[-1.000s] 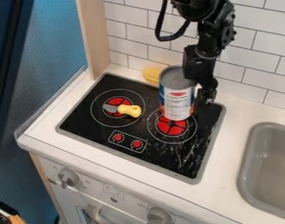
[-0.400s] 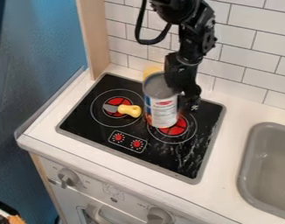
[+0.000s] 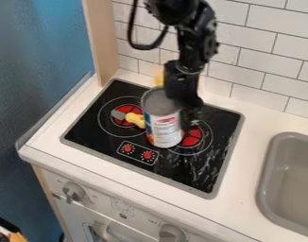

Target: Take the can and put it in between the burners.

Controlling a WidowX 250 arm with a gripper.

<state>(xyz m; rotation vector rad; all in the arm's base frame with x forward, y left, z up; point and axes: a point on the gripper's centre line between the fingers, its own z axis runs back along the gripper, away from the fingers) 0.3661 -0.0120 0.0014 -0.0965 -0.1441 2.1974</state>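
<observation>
Between the burners (image 3: 192, 137), the pincer (image 3: 188, 117) grasps the upright can (image 3: 163, 126) near its top.

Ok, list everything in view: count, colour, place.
can: 1, white-blue, between burner centres
knife: 1, yellow-grey, left burner
unclear object: 1, yellow, behind gripper
stovetop: 1, black, counter
burners: 2, red, stovetop
dials: 2, red, stovetop
counter: 1, white, centre
sink: 1, grey, right
oven: 1, grey, below counter
knobs: 2, grey, oven
tiles: many, white, back
wall: 1, blue, left
post: 1, tan, back left
arm: 1, black, top
gripper: 1, black, beside can
</observation>
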